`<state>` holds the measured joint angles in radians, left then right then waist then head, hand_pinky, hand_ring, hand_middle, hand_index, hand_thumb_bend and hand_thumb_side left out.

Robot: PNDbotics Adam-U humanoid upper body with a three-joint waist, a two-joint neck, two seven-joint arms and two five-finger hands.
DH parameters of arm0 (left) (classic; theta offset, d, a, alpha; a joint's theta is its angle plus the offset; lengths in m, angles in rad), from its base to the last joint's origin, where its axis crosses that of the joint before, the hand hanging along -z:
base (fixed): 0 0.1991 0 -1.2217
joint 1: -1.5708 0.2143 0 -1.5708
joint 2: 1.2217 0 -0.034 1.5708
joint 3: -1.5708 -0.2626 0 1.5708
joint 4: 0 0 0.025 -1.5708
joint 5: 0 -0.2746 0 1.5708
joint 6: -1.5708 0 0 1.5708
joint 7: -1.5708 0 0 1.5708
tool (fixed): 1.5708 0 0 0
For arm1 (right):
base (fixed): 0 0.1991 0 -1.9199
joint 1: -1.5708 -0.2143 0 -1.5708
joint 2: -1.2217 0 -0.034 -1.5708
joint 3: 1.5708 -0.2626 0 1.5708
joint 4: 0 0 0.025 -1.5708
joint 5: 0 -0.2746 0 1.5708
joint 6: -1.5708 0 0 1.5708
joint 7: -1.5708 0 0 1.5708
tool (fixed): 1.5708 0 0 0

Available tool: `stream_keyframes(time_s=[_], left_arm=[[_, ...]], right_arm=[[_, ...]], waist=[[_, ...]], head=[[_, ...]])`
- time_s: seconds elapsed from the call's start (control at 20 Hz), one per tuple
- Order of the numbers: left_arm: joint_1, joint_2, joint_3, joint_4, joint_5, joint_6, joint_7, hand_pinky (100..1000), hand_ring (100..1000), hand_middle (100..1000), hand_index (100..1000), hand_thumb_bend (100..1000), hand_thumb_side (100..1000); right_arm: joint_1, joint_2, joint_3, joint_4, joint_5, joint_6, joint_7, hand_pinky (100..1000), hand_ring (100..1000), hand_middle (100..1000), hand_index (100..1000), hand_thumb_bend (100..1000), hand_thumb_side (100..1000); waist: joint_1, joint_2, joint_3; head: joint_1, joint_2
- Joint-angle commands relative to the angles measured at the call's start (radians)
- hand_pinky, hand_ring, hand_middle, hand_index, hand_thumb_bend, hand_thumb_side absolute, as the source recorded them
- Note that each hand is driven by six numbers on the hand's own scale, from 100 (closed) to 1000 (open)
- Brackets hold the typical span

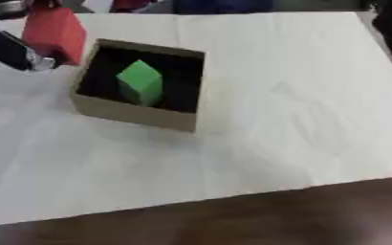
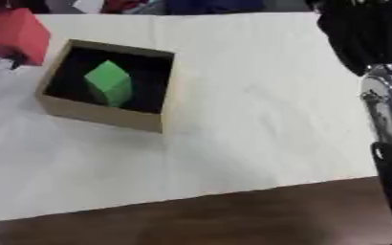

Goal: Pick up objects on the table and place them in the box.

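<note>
Left eye view: the left hand [image 1: 11, 50] shows at the upper left with the red block [image 1: 55, 32] against it, apparently gripped, though blur hides the fingers and I cannot tell how they sit; the block is just left of the box [image 1: 132, 114] and seems above its near-left wall; the green block [image 1: 140, 82] lies inside, right of the hand. The risk is the red block catching the wall [image 1: 84, 67] on the way over, which would shove or tip the box; dropped too soon, it lands on the table [image 1: 299, 95]; dropped onto the green one, it may roll and wedge. The red block is about as tall as wide, leaning slightly; the green block sits flat, a corner toward the camera.

Right eye view: the right arm [image 2: 375, 38] fills the right edge, well away from the box; its hand is hard to make out, so its fingers cannot be judged; a swing inward could knock the box.
</note>
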<state>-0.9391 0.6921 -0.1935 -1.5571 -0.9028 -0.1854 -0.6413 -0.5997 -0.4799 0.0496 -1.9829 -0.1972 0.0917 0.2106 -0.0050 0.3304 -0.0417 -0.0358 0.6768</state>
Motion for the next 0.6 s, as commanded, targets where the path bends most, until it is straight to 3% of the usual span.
stream_keyframes(time_s=[0.05,0.3,0.6], left_arm=[[-0.027,-0.008,-0.023,-0.073,0.01,0.019,0.038,594,737,570,787,100,486],[-0.042,-0.047,-0.058,-0.109,0.043,0.03,0.062,568,725,566,784,100,525],[-0.049,-0.079,-0.097,-0.105,0.126,0.03,0.097,553,725,581,794,100,607]], right_arm=[[-0.012,-0.009,-0.008,-0.017,-0.008,0.003,0.001,1000,864,839,1000,100,1000],[-0.014,-0.009,-0.007,-0.017,-0.007,0.004,0.004,1000,864,839,1000,100,1000],[-0.016,-0.005,-0.005,-0.017,-0.006,0.006,0.009,1000,864,838,1000,100,1000]], waist=[[0.002,-0.023,-0.002],[0.007,-0.019,-0.004],[0.011,-0.012,-0.011]], head=[[0.016,0.009],[0.049,0.01],[0.058,0.007]])
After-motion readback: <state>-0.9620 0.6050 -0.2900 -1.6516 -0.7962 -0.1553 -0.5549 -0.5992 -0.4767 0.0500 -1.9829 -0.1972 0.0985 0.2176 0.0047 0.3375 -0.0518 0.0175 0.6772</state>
